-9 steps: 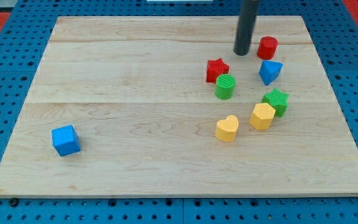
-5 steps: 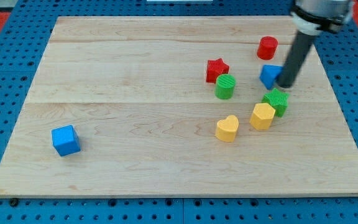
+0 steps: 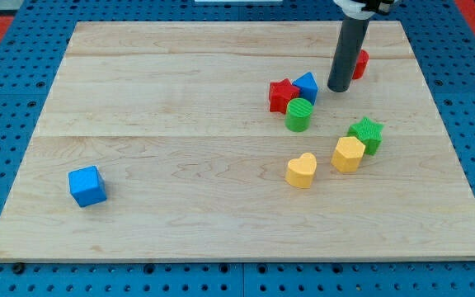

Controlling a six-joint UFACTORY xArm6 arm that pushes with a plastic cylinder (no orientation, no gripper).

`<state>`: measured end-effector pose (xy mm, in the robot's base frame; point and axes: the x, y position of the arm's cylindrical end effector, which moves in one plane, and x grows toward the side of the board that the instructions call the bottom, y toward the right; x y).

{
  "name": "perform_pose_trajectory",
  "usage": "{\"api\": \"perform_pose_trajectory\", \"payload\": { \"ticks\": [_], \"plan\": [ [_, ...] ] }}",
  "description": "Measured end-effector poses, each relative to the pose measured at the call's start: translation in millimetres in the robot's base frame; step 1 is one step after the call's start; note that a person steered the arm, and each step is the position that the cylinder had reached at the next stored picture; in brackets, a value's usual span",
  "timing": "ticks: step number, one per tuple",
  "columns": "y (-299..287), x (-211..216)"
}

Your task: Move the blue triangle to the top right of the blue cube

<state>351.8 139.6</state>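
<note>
My tip point(image 3: 339, 88) holds nothing, a bare rod. Just to its left stands the blue triangle point(image 3: 307, 86), a small wedge, touching the red star point(image 3: 282, 95). The blue cube point(image 3: 87, 186) sits far to the tip's lower left.

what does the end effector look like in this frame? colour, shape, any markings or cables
A straight, smooth cylindrical rod, dark grey to black, with a matte finish and a blunt, flat end at my tip. No markings or labels show on it. At the view's top edge it meets a white collar with a dark part above, mostly cropped out. No cables are visible.
</note>
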Motion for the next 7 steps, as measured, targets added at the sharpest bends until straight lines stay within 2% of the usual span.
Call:
{"api": "perform_pose_trajectory", "payload": {
  "ticks": [1, 2, 3, 4, 5, 6, 7],
  "plan": [
    [-19, 41],
    [-49, 39],
    [-68, 9],
    [-26, 8],
    [42, 38],
    [44, -12],
    [-28, -20]
  ]
}}
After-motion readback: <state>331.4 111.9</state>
